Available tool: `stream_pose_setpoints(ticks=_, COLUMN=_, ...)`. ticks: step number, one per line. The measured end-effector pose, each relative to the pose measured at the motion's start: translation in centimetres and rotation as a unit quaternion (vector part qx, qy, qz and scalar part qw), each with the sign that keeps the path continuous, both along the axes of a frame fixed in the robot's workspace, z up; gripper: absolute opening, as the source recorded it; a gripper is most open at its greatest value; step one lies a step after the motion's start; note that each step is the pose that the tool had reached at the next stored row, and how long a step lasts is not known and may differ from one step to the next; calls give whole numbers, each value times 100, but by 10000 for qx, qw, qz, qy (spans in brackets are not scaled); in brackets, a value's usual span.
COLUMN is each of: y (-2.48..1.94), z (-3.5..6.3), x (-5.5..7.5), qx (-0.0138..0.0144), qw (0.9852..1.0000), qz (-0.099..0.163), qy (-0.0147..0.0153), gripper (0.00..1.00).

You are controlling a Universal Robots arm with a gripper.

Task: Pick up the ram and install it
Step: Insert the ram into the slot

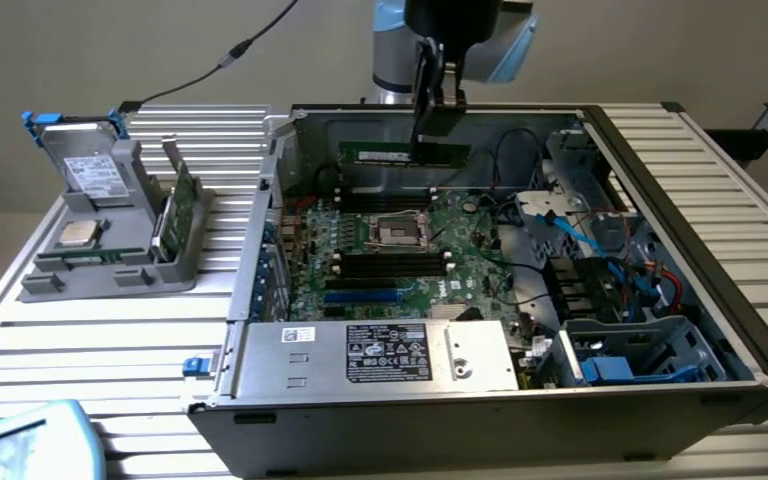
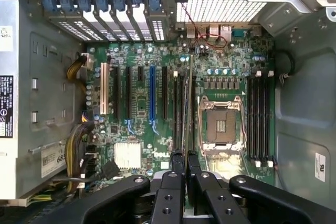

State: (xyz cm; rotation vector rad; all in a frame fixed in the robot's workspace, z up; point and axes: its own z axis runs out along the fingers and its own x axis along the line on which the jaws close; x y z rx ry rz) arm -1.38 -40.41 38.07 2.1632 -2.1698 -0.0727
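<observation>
Motherboard (image 2: 139,103): "DELL" printed in white near the lower edge. Slanted sticker (image 2: 52,159), white, on the metal housing: digits "68" legible, remainder cut off. Black label (image 1: 387,352) on power supply (image 1: 291,362): white print and marks, not legible. Small white label on ram (image 1: 377,153): not legible. Wall sticker (image 2: 320,166): dark marks, unreadable.
</observation>
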Motion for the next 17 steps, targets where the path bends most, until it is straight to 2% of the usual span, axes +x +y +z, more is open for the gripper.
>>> stream_pose_setpoints(ticks=5, y=0, z=-92, x=-10, qx=0, qw=10000, qz=87, qy=0, gripper=14)
stream_pose_setpoints(ticks=11, y=0, z=-200, x=-24, qx=0, qw=9992, qz=394, qy=0, gripper=14)
stream_pose_setpoints(ticks=17, y=0, z=-309, x=-25, qx=0, qw=9992, qz=404, qy=0, gripper=14)
